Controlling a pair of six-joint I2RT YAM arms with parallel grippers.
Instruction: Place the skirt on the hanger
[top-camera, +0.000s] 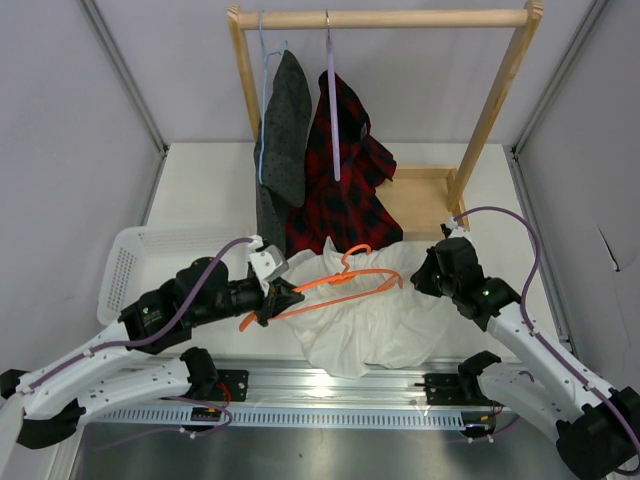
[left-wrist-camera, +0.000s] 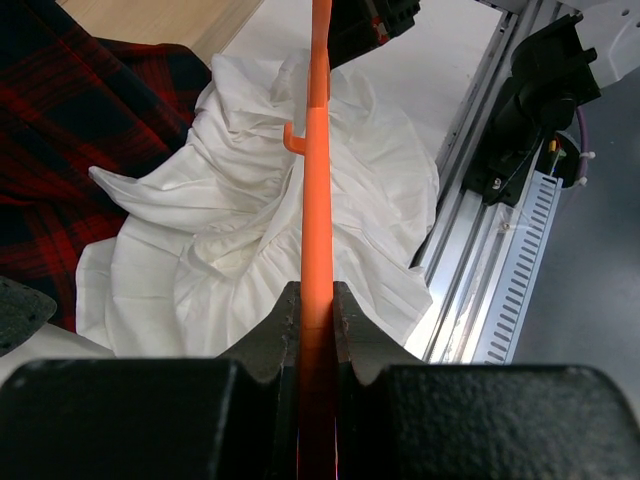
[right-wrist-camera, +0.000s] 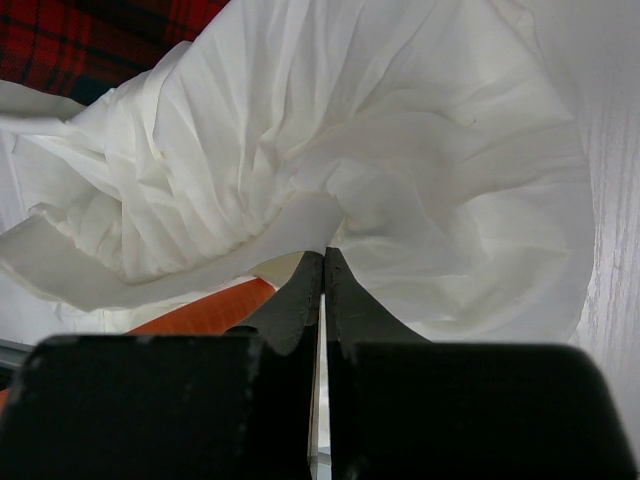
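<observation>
The white skirt (top-camera: 370, 320) lies crumpled on the table between my arms. The orange hanger (top-camera: 340, 283) lies across its top, hook toward the rack. My left gripper (top-camera: 278, 302) is shut on the hanger's left end; in the left wrist view the orange bar (left-wrist-camera: 318, 200) runs straight out from the closed jaws (left-wrist-camera: 316, 300) over the skirt (left-wrist-camera: 220, 230). My right gripper (top-camera: 422, 275) sits at the skirt's right edge. In the right wrist view its jaws (right-wrist-camera: 324, 258) are closed on a fold of the skirt (right-wrist-camera: 400, 130), with the hanger (right-wrist-camera: 210, 312) showing beneath the cloth.
A wooden rack (top-camera: 380, 18) stands at the back, carrying a red-black plaid shirt (top-camera: 345, 170) on a purple hanger (top-camera: 332, 120) and a dark grey garment (top-camera: 285, 130) on a light blue hanger (top-camera: 262, 60). A white basket (top-camera: 135, 260) sits left. A metal rail (top-camera: 330, 385) runs along the near edge.
</observation>
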